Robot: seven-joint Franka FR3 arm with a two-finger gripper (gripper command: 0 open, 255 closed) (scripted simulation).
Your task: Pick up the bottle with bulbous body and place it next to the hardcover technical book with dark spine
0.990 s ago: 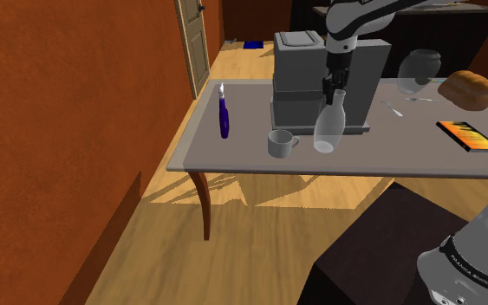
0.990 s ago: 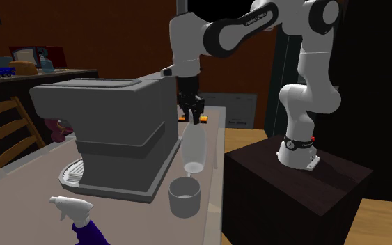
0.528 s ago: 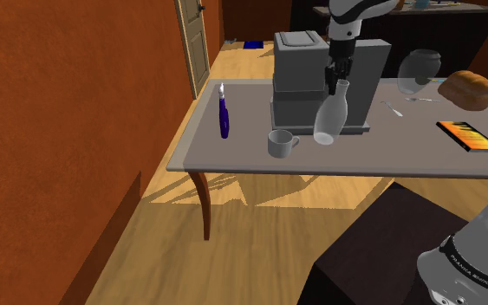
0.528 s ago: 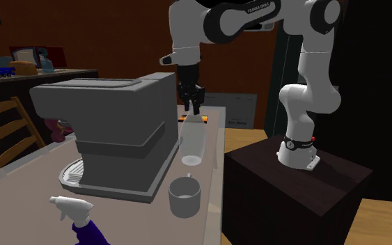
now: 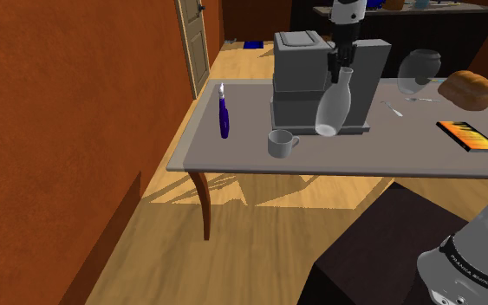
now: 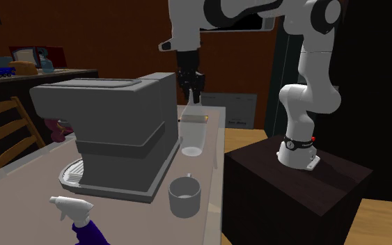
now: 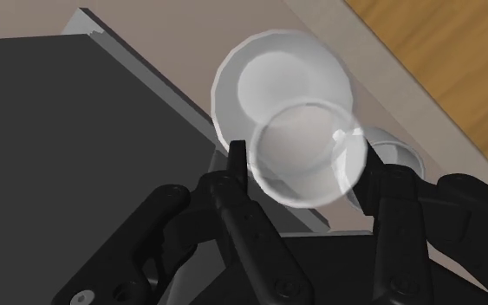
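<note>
At the near edge of the second exterior view, a purple spray bottle is standing on the grey table, with a grey mug at its 2 o'clock. Past the mug, the clear bulbous bottle is hanging above the tabletop beside the grey coffee machine, and the black gripper is clamping its neck from 12 o'clock. Looking along the hand, the wrist view is adding the grip itself: both fingers are pressing on the glass, with the mug partly hidden behind the right finger. From the shoulder view the bottle is leaning, its base swung toward 7 o'clock. It is well apart from the orange-and-black book, which is lying flat at the bottle's 3 o'clock near the table's edge. Farther back, a loaf and a rounded glass vessel are sitting at the book's 12 and 11 o'clock.
</note>
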